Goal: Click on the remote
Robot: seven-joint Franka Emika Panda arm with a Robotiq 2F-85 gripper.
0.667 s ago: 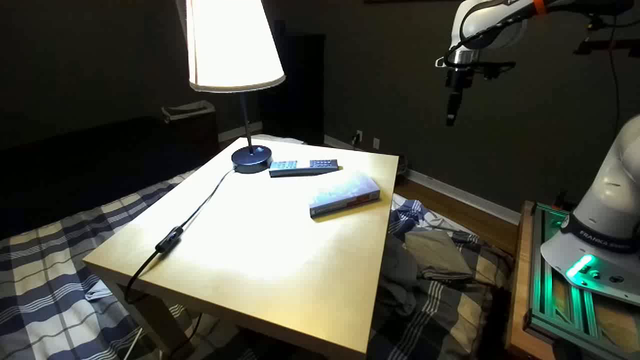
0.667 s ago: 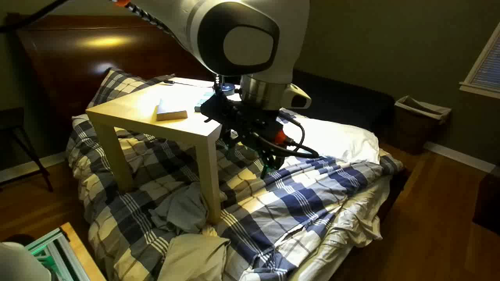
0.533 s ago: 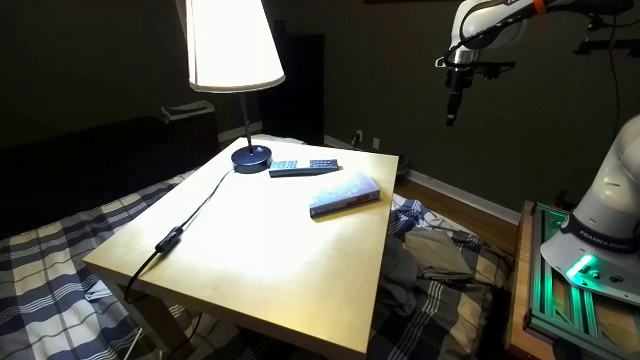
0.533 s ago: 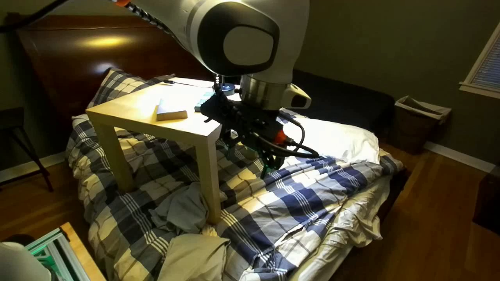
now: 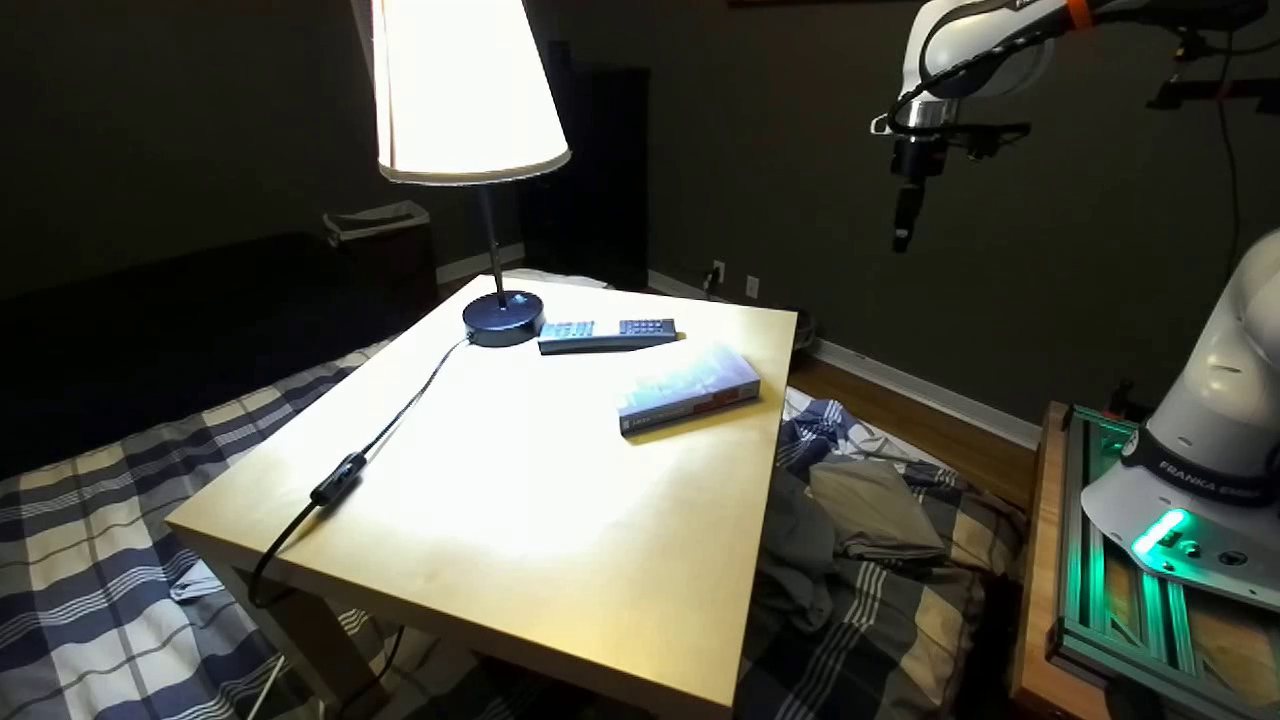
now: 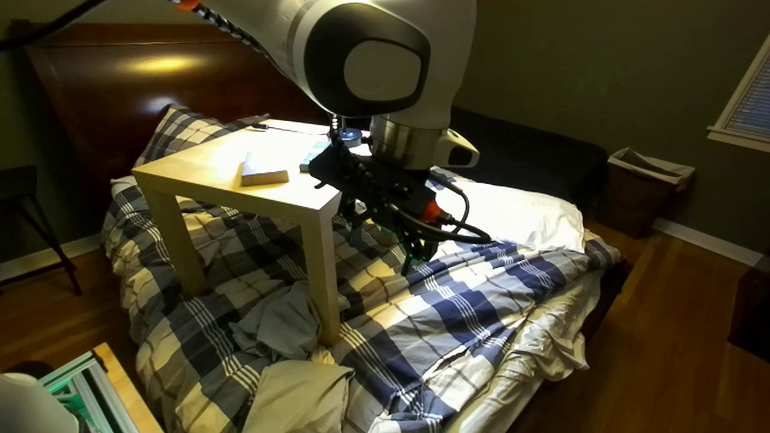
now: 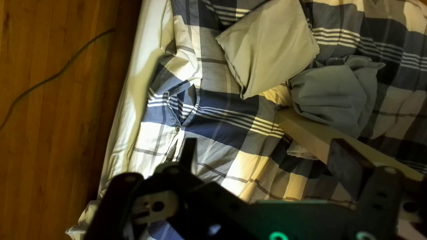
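Note:
The remote (image 5: 608, 338) is a slim dark bar with paler bluish patches and small buttons. It lies flat on the pale table (image 5: 640, 590), beside the round dark lamp base (image 5: 503, 320). In an exterior view the remote (image 6: 311, 157) is partly hidden behind my gripper. My gripper (image 5: 903, 240) hangs in the air, away from the table and above its height. In the wrist view my gripper (image 7: 267, 160) has its fingers wide apart with nothing between them, over the plaid bedding (image 7: 230, 133). The remote is out of the wrist view.
A wider blue-grey, book-like oblong (image 5: 690, 388) lies near the remote. A lit lamp shade (image 5: 470, 95) rises above the table's far end. The lamp cord with its switch (image 5: 338, 480) crosses the table edge. A grey cloth (image 6: 283, 322) and a beige cloth (image 6: 301, 397) lie on the bed.

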